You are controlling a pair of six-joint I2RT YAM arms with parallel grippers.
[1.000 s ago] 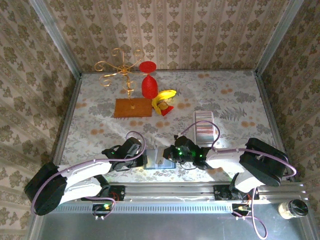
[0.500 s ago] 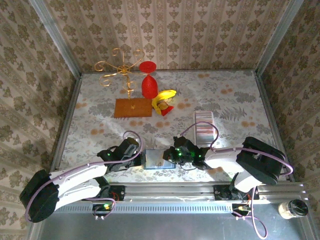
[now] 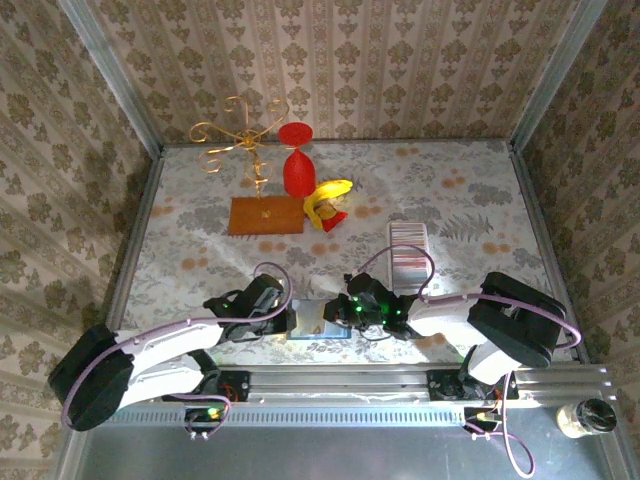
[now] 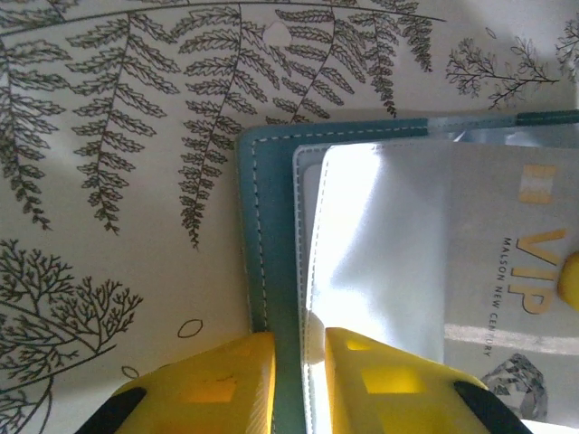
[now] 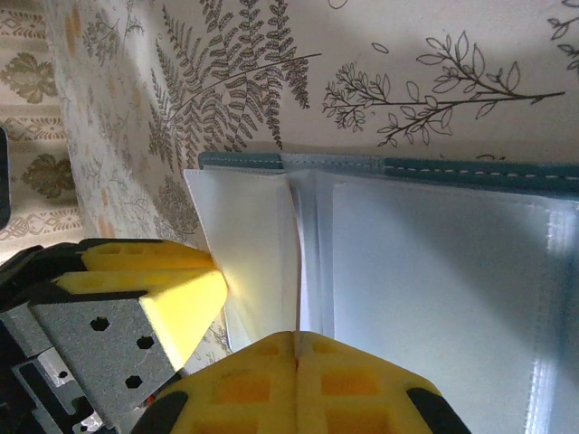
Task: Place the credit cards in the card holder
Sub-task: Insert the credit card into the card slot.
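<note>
From above, the open teal stitched card holder with clear sleeves [image 3: 316,320] lies at 6 o'clock on the floral-cloth table [image 3: 200,240]. Its long axis runs 9 to 3, with the left gripper [image 3: 290,322] at its 9 and the right gripper [image 3: 346,312] at its 3.

Left wrist: the yellow fingers are parted around the holder's teal border at 6. A pale gold-lettered VIP card [image 4: 516,271] sits sleeved toward 3.

Right wrist: the jaws are pressed together on a sleeve leaf at 6.
</note>
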